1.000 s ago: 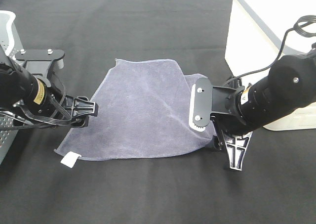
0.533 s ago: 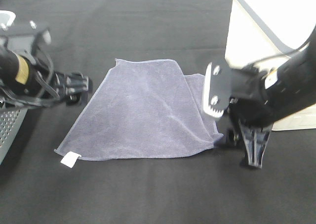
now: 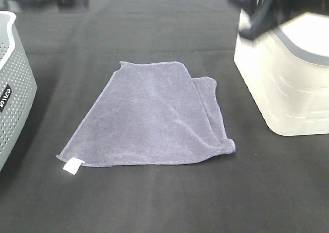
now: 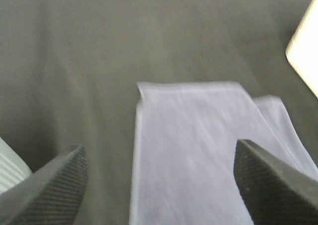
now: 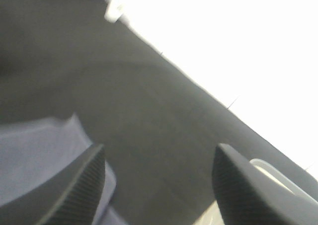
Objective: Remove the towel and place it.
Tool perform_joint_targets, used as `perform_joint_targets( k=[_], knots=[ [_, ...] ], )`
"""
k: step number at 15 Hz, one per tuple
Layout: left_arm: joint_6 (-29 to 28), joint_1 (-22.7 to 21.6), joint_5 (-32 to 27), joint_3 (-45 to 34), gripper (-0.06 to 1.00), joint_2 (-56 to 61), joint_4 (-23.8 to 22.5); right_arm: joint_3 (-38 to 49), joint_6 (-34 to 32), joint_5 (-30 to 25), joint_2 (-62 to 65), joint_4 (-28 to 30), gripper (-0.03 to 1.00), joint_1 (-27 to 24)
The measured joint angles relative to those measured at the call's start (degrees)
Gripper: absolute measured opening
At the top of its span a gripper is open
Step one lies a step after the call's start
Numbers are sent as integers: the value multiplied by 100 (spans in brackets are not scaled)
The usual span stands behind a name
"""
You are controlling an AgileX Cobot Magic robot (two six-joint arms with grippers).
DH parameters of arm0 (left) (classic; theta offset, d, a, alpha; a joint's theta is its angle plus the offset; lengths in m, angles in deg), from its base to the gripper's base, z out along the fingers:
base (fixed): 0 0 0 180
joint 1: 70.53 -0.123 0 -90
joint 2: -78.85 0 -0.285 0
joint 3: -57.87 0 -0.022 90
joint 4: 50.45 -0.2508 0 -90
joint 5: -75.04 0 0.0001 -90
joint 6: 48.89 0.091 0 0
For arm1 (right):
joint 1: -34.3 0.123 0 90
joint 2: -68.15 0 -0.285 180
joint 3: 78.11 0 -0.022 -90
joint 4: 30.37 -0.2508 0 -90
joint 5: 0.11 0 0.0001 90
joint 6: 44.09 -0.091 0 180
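Exterior high: towel (image 3: 157, 117) flat between grey basket (image 3: 13, 84) and white bin (image 3: 288, 84); both pincers released.

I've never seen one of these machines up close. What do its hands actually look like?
Each hand ends in two black, wedge-shaped fingers with finely ribbed inner faces: the left hand and the right hand look alike. From above, the arms are only dark blurs at the far edge.

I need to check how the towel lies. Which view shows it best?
Exterior high: the whole towel lies flat on the black table, white tag visible. Left wrist shows part, blurred; right wrist only a corner.
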Motion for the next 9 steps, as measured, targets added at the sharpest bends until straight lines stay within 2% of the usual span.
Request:
perform_joint_targets(
  k=[2,4,6,7,8,9],
  knots=[
    [120,0,-309,590,76,0,-372,-464,-6,160,-115,-1163,60,0],
    [183,0,-722,1112,76,0,-733,-1146,229,46,-344,-2550,60,-69],
    [309,-46,-1209,1553,75,0,-940,-1942,716,-1003,-728,-3948,60,-544],
    [527,-189,-1358,1759,75,0,-825,-2361,779,-1673,-968,-4297,59,-905],
    [848,-430,-1467,1931,74,0,-493,-2727,625,-2361,-1186,-4360,59,-1220],
    [1272,-796,-1547,2091,74,0,92,-3037,172,-2928,-1392,-4125,59,-1444]
  ],
)
